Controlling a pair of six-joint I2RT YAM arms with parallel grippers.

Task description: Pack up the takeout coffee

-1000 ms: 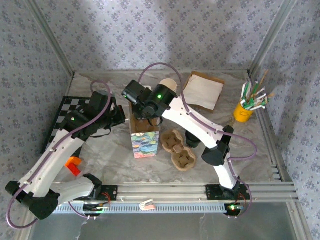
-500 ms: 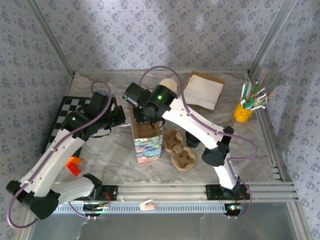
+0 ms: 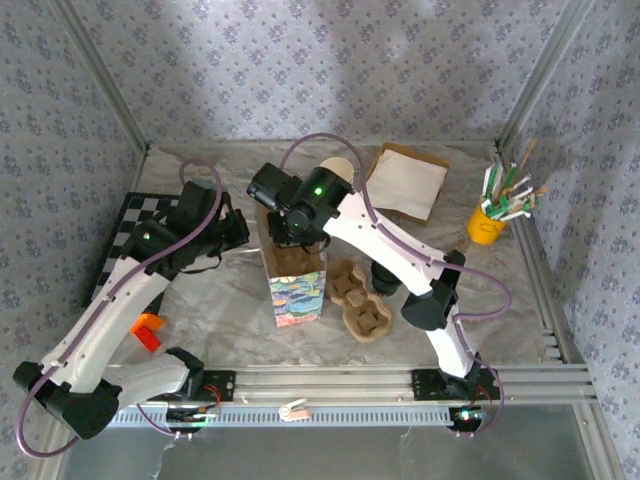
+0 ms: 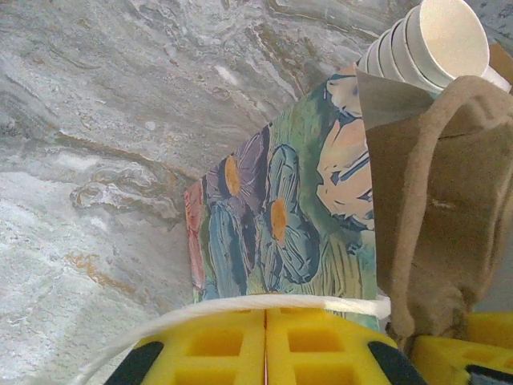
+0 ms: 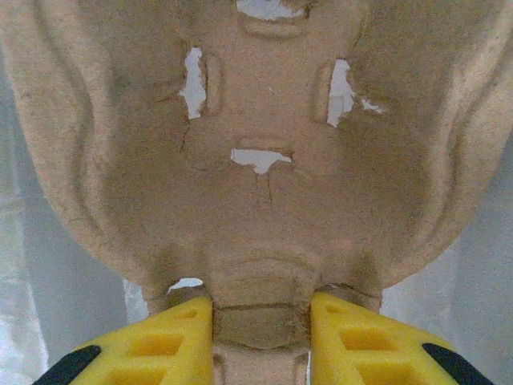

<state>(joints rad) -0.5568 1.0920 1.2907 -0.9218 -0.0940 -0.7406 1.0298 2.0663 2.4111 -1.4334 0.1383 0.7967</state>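
Paper bag (image 3: pixel 296 285) stands upright at table centre, and I read the step as loading it. My right gripper (image 5: pixel 260 337), over the bag's mouth, has its jaws narrowed on a tab of the pulp cup carrier (image 5: pixel 256 120), and a second carrier (image 3: pixel 357 300) lies at the bag's 3 o'clock. My left gripper (image 4: pixel 265 317), at the bag's 9 o'clock, has jaws pressed together, apparently pinching the white handle cord (image 4: pixel 321 302); next, I judge, the carrier must go straight down with the mouth held open.

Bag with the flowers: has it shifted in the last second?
Yes. The bag slid a little toward the near rail and slightly right, away from the checkered board.
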